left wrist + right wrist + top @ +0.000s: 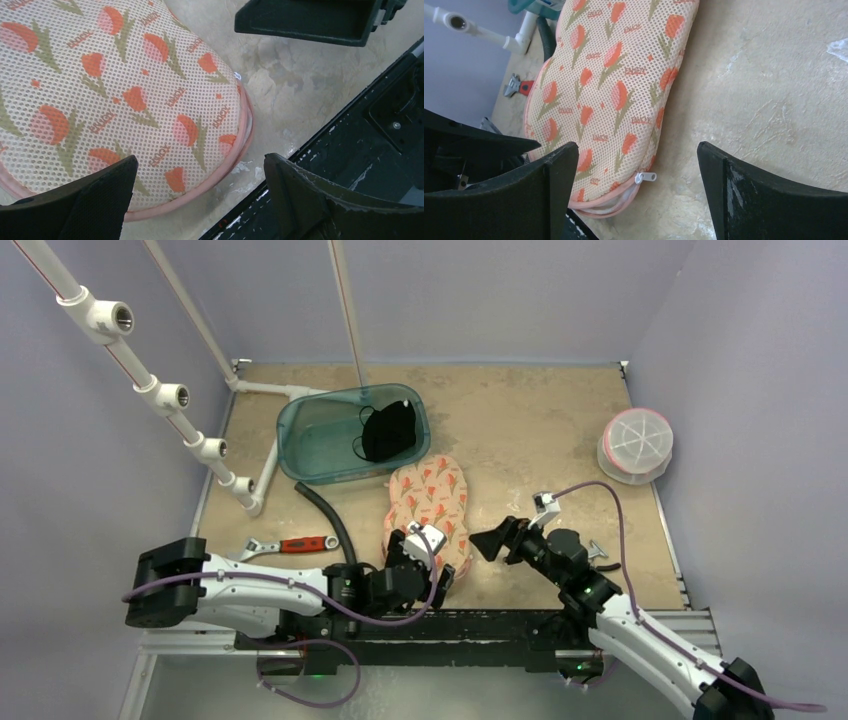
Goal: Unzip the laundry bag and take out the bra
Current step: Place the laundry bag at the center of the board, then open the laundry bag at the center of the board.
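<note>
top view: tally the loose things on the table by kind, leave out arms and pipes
floral mesh laundry bag: 1
teal bin: 1
black garment in the bin: 1
red-handled adjustable wrench: 1
black hose: 1
round pink-and-white container: 1
small metal-headed tool with a black handle: 1
total: 7

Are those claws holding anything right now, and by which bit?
Nothing is held: left gripper and right gripper both stand open near the laundry bag.
</note>
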Robot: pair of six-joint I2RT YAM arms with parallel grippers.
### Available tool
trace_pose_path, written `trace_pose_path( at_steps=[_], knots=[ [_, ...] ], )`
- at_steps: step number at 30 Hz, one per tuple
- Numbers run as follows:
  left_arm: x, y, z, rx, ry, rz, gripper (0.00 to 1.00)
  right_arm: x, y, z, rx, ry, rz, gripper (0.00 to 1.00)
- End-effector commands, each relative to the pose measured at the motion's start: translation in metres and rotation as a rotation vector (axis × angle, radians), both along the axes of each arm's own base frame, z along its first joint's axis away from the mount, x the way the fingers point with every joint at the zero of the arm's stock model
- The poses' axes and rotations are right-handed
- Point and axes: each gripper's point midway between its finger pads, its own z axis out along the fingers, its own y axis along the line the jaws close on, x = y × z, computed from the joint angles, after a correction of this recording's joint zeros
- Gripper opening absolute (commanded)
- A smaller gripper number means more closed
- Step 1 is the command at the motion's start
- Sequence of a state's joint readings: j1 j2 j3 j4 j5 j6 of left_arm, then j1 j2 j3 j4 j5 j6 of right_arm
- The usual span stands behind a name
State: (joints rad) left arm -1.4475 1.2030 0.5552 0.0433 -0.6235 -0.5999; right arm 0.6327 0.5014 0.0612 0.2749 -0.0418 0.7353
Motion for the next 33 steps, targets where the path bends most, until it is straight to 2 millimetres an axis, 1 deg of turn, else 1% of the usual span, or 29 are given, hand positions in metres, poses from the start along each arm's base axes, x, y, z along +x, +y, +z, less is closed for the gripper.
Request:
trace_pose_path(
  at_steps=[1, 3, 5, 8, 11, 13, 15, 17, 19, 22, 24, 27, 30, 33],
  knots=[
    [-0.009, -0.022, 0.033, -0.125, 0.005, -0.026, 0.95, 0.005, 0.011, 0.034, 0.063, -0.096, 0.039, 0.92],
    [-0.005, -0.015, 0.043, -0.151, -0.013, 0.003, 0.96, 0.006, 0.012, 0.037, 0.069, -0.109, 0.042, 0.91],
    [0.002, -0.003, 0.053, -0.176, -0.028, 0.062, 0.96, 0.008, 0.012, 0.041, 0.056, -0.132, 0.046, 0.91],
    [0.012, 0.022, 0.066, -0.217, -0.046, 0.166, 0.97, 0.012, 0.013, 0.047, 0.037, -0.153, 0.048, 0.9],
    [0.02, 0.047, 0.072, -0.307, -0.057, 0.261, 0.97, 0.017, 0.014, 0.053, 0.013, -0.175, 0.049, 0.89],
    [0.023, 0.06, 0.071, -0.36, -0.056, 0.305, 0.97, 0.022, 0.012, 0.056, 0.011, -0.193, 0.027, 0.88],
    [0.025, 0.067, 0.071, -0.421, -0.051, 0.337, 0.97, 0.021, 0.014, 0.057, 0.027, -0.194, 0.033, 0.86],
    [0.028, 0.074, 0.064, -0.442, -0.043, 0.374, 0.93, 0.017, 0.014, 0.055, 0.047, -0.188, 0.037, 0.85],
    [0.03, 0.075, 0.054, -0.435, -0.036, 0.404, 0.88, 0.013, 0.014, 0.051, 0.059, -0.19, 0.05, 0.84],
    [0.034, 0.076, 0.034, -0.424, -0.01, 0.473, 0.86, 0.01, 0.012, 0.039, 0.048, -0.173, 0.053, 0.83],
    [0.038, 0.076, 0.025, -0.447, 0.021, 0.502, 0.84, 0.009, 0.012, 0.032, 0.034, -0.155, 0.055, 0.83],
    [0.047, 0.082, 0.013, -0.497, 0.075, 0.537, 0.81, 0.007, 0.013, 0.028, 0.03, -0.144, 0.067, 0.82],
    [0.058, 0.09, 0.008, -0.555, 0.121, 0.522, 0.79, 0.006, 0.014, 0.03, 0.031, -0.143, 0.075, 0.82],
    [0.065, 0.088, 0.016, -0.611, 0.127, 0.462, 0.76, 0.005, 0.013, 0.034, 0.033, -0.15, 0.073, 0.81]
  ],
)
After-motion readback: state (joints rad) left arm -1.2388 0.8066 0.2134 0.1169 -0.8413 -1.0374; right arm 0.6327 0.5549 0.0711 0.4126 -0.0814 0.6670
